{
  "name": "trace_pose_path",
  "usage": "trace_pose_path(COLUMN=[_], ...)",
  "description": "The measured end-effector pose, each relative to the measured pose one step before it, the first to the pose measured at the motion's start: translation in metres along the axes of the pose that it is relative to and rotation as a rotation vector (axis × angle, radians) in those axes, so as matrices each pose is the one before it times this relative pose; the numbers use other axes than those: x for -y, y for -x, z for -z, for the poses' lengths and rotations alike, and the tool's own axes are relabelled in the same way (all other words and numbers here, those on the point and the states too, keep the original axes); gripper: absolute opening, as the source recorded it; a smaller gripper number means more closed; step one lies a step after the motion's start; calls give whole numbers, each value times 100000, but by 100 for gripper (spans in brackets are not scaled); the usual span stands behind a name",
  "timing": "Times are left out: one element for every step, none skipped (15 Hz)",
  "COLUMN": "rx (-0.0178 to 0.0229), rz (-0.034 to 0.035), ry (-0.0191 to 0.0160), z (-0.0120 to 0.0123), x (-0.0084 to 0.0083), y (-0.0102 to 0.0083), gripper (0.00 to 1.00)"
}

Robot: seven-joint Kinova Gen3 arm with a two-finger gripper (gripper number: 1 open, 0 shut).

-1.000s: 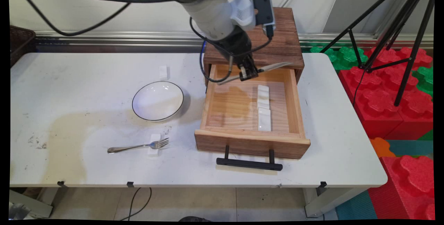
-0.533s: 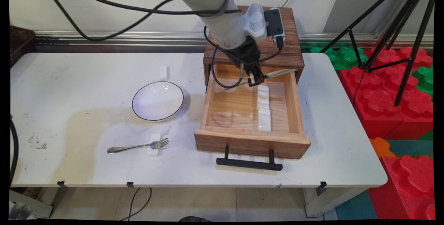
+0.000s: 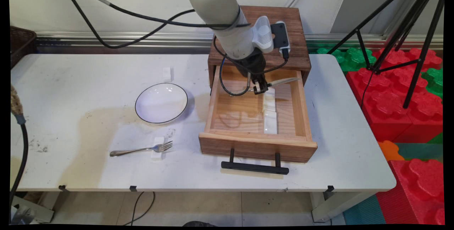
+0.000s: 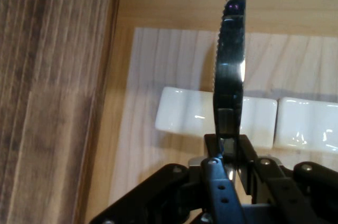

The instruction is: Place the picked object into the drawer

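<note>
- Where the table (image 3: 337,159) comes nearest the camera, a black bar handle (image 3: 254,167) sticks out from the front of an open wooden drawer (image 3: 257,146)
- To the left on the table lies a metal fork (image 3: 142,149), its tines resting on a small white block (image 3: 158,147)
- Beyond the fork sits a round white bowl with a dark rim (image 3: 161,102), apart from the drawer's left wall
- Inside the drawer two white ceramic rests lie end to end along its right half: the nearer rest (image 3: 270,122) towards the drawer front, the farther rest (image 3: 269,99) (image 4: 195,115) just behind it
- Above the farther rest hangs the black gripper (image 3: 260,88) (image 4: 226,155), clenched on the handle of a table knife (image 3: 275,82) (image 4: 230,76)
- From the hand view the knife's serrated blade runs straight away from the fingers (image 4: 214,182) and crosses over the farther rest; whether blade and rest touch cannot be told
- From the main view the knife lies roughly level, its blade pointing to the drawer's right wall
- Behind the drawer stands its dark wooden cabinet (image 3: 283,51), with the arm's white wrist in front of it
- Farther left on the table, near its back edge, a second small white block (image 3: 166,73) lies alone
- Off the table's right side are red and green foam blocks (image 3: 390,95) and a black tripod (image 3: 408,31)
</note>
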Motion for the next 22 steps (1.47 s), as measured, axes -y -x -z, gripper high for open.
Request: trace_pose_path(rx=[155, 401, 377, 463, 433, 253, 376, 262, 300, 339, 240, 187, 107, 140, 94, 43, -8, -38, -61, -133, -140, -240], rz=[66, 117, 30, 65, -9, -19, 10, 3, -65, -96, -94, -77, -109, -74, 14, -75, -105, -88, -26, -50, -114, -162], ry=[147, 259, 178, 258, 202, 130, 237, 135, 251, 260, 366, 329, 217, 293, 163, 234, 151, 240, 150, 219, 238, 282], z=[-243, -402, -325, -344, -278, -170, -239, -148, -214, -235, -231, -185, -120, -164, -88, -140, -97, -133, -83, -125, -140, -145], x=[39, 76, 77, 70, 58, 49, 57, 38, 44, 44, 27, 17, 9, 11, 6, 5, 4, -3, -3, -3, -11, -21], y=[68, 173, 157, 219, 196, 126, 204, 155, 182, 205, 162, 144, 80, 134, 112, 103, 43, 71, 37, 32, 25, -17], gripper=[0, 0, 0, 0, 0, 0, 0, 0, 0, 0, 0, 0, 0, 0, 0, 0, 0, 0, 0, 0, 0, 0])
